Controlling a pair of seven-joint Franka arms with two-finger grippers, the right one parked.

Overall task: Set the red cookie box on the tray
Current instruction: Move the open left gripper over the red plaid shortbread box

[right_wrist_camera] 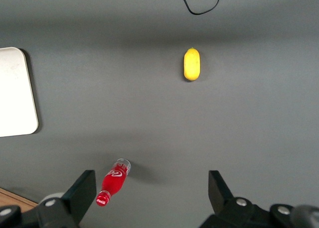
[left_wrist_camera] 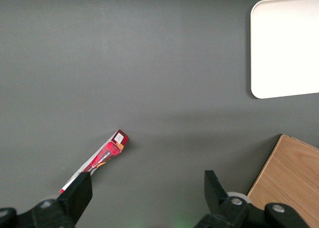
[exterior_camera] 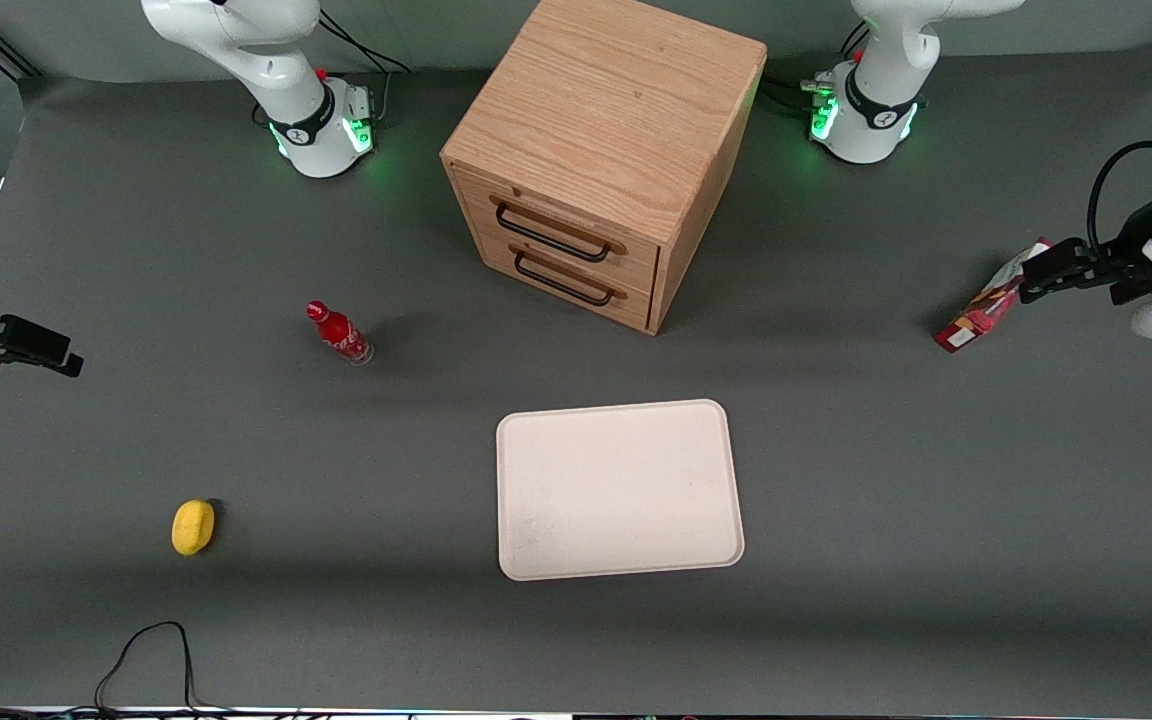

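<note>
The hand (left_wrist_camera: 144, 195) is wide open, holding nothing — the red cookie box (exterior_camera: 988, 302) lies under one finger, far from the tray (exterior_camera: 619, 489). Closing now could just push it away.

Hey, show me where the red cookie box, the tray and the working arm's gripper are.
red cookie box (exterior_camera: 986, 307): front view, middle of its red side.
tray (exterior_camera: 619, 490): front view, bare flat centre.
gripper (left_wrist_camera: 144, 192): left wrist view, midway between its open fingertips, above the table beside the box.
</note>
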